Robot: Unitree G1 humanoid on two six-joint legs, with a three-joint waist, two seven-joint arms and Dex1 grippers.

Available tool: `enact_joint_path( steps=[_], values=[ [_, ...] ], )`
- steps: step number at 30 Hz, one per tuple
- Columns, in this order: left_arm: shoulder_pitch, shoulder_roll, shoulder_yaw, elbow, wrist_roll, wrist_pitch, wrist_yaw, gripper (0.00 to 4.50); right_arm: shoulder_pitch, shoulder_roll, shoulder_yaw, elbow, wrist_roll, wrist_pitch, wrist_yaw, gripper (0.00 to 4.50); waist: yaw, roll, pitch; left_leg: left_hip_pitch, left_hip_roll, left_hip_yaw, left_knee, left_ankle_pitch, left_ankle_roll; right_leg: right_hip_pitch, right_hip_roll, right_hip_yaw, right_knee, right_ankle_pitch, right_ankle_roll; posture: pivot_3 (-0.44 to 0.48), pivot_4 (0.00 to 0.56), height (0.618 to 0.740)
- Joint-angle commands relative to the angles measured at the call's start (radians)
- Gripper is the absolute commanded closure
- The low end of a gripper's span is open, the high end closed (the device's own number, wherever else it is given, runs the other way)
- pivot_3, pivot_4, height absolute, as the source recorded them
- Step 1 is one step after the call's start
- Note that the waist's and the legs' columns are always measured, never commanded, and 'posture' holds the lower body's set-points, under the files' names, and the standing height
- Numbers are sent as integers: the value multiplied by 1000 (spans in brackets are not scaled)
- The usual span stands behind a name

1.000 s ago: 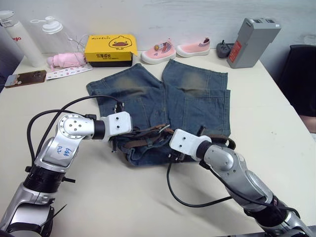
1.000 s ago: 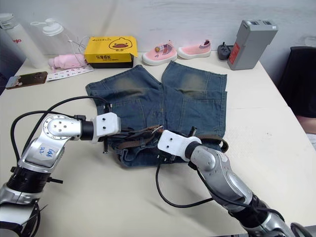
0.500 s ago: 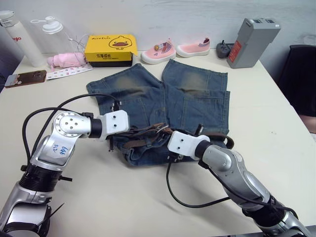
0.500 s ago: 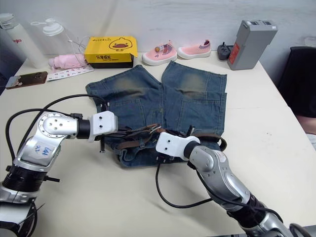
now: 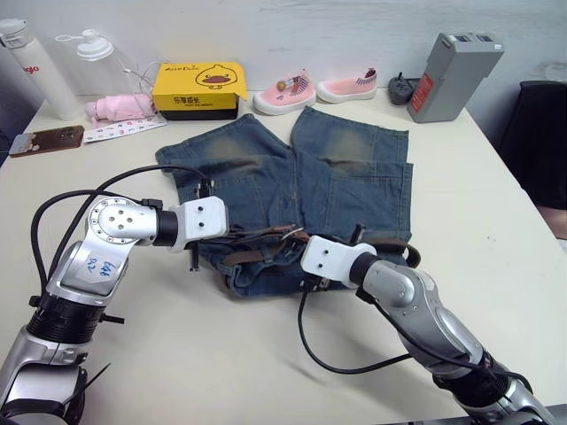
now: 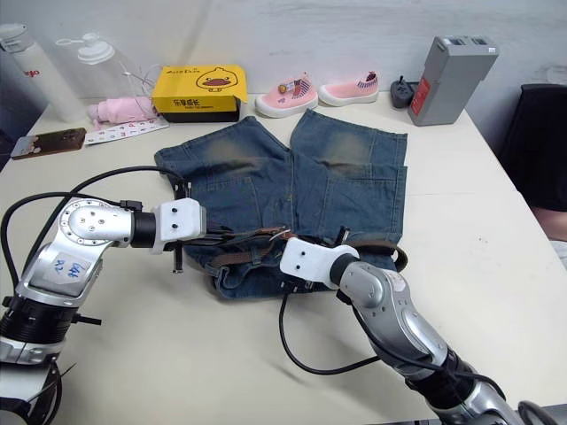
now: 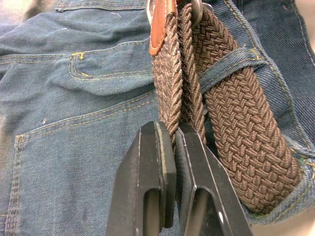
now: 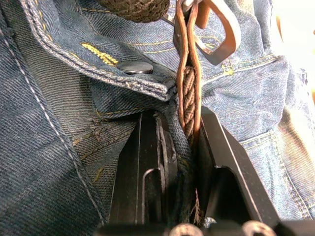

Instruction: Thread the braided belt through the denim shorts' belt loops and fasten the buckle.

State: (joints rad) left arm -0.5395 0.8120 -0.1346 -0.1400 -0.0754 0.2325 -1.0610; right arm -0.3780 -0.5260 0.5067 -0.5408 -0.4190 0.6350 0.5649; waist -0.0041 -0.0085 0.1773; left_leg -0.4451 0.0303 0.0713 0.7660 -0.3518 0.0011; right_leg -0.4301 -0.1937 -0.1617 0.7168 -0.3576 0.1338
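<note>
The denim shorts [image 5: 345, 177] lie flat mid-table, waistband toward me. The braided belt [image 5: 257, 254] runs along that waistband and passes under a belt loop [image 7: 231, 61]. My left gripper [image 5: 236, 237] comes in from the left and is shut on a doubled stretch of the brown braid [image 7: 172, 98]. My right gripper [image 5: 295, 244] faces it from the right and is shut on the belt's end [image 8: 189, 98], where leather trim meets braid. The silver buckle [image 8: 219, 42] hangs just beyond its fingertips, above the waistband's snap button [image 8: 137, 67].
A yellow box [image 5: 198, 88], pink shoes [image 5: 283, 93] and a grey device [image 5: 452, 75] line the table's far edge. Bottles [image 5: 35, 71], a pink cloth [image 5: 120, 108] and a phone [image 5: 44, 140] sit far left. A black chair [image 5: 540, 142] stands at the right.
My left arm has drawn a little to the left with the belt still in its grip. The right gripper has stayed in place at the waistband.
</note>
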Motion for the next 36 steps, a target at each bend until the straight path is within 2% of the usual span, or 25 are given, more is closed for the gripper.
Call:
enact_joint_path(
  steps=[1, 10, 17, 31, 36],
  values=[
    [-24, 16, 5, 3, -6, -40, -30, 4500, -14, -12, -12, -18, -27, -55, 8, 4342, 0, 0, 0, 0, 0, 0, 0, 0, 0, 0, 0, 0, 0, 0, 0, 0, 150, 658],
    [-106, 30, -9, 113, 12, -146, -113, 4500, -21, -16, -16, 5, -58, -119, 29, 4342, -1, 0, 0, 0, 0, 2, 1, 0, 0, -1, 0, 0, 1, 0, 0, 0, 150, 658],
    [-156, 19, -35, 176, 40, -213, -129, 4500, -16, -11, -20, 12, -78, -148, 44, 4342, -3, 0, 0, -1, 0, 8, 1, 0, 0, -2, 0, 1, 3, 0, -1, 0, 150, 658],
    [-206, -74, -94, 211, 85, -245, -101, 4500, -25, 13, -24, 17, -105, -189, 65, 4342, -2, 0, 0, -1, 0, 9, 3, 0, 0, -3, -1, 1, 5, -1, -1, 0, 150, 658],
    [-160, -155, -119, 203, 96, -228, -46, 4500, -10, 20, -25, 12, -102, -181, 80, 4342, -1, 0, 0, -2, 0, 9, 3, 0, 0, -3, -1, 1, 5, -1, -1, 0, 150, 658]
  ],
)
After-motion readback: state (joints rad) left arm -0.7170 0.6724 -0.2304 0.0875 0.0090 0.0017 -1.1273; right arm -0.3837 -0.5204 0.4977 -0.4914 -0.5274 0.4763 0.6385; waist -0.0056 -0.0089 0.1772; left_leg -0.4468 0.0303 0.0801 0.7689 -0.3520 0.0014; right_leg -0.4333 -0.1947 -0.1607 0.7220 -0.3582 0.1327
